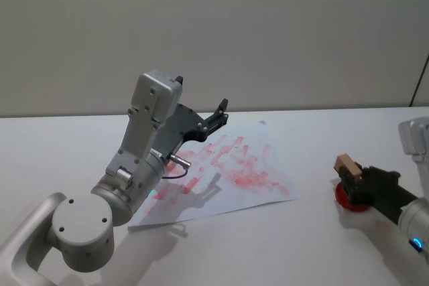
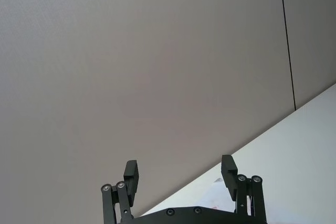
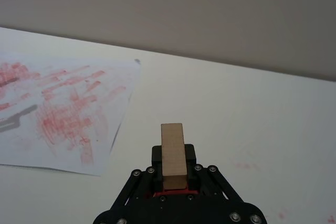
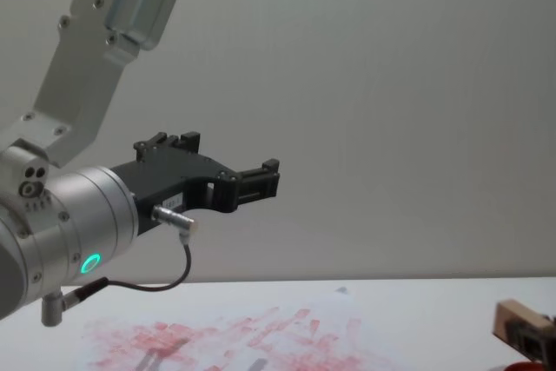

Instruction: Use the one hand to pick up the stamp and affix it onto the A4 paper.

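Note:
The stamp (image 1: 347,164), a small tan wooden block, is clamped in my right gripper (image 1: 352,177) at the table's right side. It is held just above the low red ink pad (image 1: 351,200). In the right wrist view the stamp (image 3: 174,152) stands upright between the black fingers (image 3: 191,157), with red showing under it. The A4 paper (image 1: 234,172), smeared with red prints, lies to the left of the stamp near the table's middle. My left gripper (image 1: 216,114) hangs open and empty in the air above the paper; it is also in the chest view (image 4: 261,176).
The white table (image 1: 295,246) runs to a plain wall behind. The raised left arm (image 1: 144,145) casts a shadow across the paper's near left part. Faint red smudges (image 3: 247,166) mark the bare table right of the stamp.

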